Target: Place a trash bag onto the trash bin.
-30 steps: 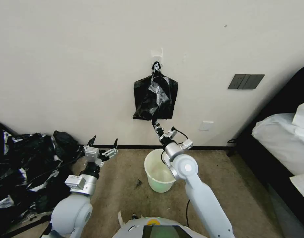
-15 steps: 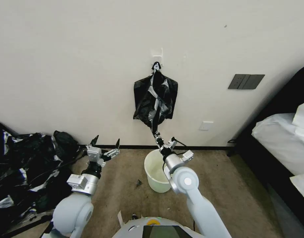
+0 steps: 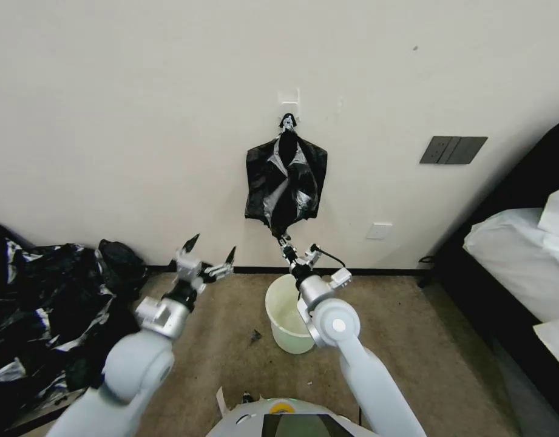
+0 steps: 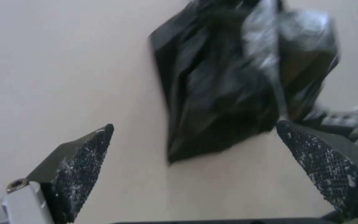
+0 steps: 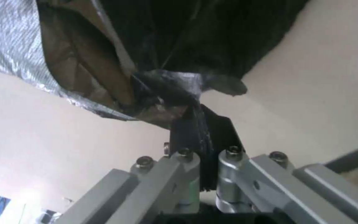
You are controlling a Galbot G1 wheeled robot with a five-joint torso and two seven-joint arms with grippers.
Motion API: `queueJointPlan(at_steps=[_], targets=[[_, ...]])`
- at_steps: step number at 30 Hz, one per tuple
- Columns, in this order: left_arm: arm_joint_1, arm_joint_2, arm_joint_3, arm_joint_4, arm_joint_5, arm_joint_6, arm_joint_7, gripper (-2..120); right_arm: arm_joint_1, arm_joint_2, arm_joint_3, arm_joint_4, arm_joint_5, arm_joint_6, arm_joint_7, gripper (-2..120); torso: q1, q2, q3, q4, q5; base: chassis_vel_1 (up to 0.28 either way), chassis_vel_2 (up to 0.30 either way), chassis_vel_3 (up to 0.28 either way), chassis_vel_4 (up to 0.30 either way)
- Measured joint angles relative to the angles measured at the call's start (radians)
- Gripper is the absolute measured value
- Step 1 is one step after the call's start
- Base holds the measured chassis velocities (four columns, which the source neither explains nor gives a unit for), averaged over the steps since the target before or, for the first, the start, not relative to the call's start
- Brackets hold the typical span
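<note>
No readable text, labels or numbers.

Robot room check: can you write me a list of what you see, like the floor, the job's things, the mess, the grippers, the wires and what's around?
Surface: tan carpet floor.
Job's things: trash bag hangs from a wall hook; trash bin stands below, unlined.
Clutter: black plastic heap by the wall; small dark scrap.
Grippers: right gripper shut on the bag's bottom tip; left gripper open, raised.
Cables: black cable on the right wrist.
Surroundings: wall plate, bed.
</note>
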Motion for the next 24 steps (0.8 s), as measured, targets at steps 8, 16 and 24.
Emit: queueJointPlan(at_steps=[8, 16, 24], targets=[[-0.393, 0.069, 0.242, 0.120, -0.087, 0.074, -0.036, 100, 0.050, 0.000, -0.024, -0.021, -0.027, -0.006, -0.004, 0, 0.000, 0.000, 0.000, -0.0003, 0.0001, 0.000, 0.000, 0.000, 0.000], [-0.625, 0.059, 0.430, 0.196, -0.104, 0.125, -0.079, 100, 0.046, -0.005, -0.027, -0.021, -0.030, -0.006, -0.005, 0, 0.000, 0.000, 0.000, -0.0001, 0.0002, 0.000, 0.000, 0.000, 0.000], [-0.743, 0.053, 0.500, 0.261, -0.100, 0.166, -0.113, 100, 0.045, 0.007, -0.025, -0.021, -0.035, -0.006, -0.010, 0, 0.000, 0.000, 0.000, 0.0001, 0.0002, 0.000, 0.000, 0.000, 0.000]])
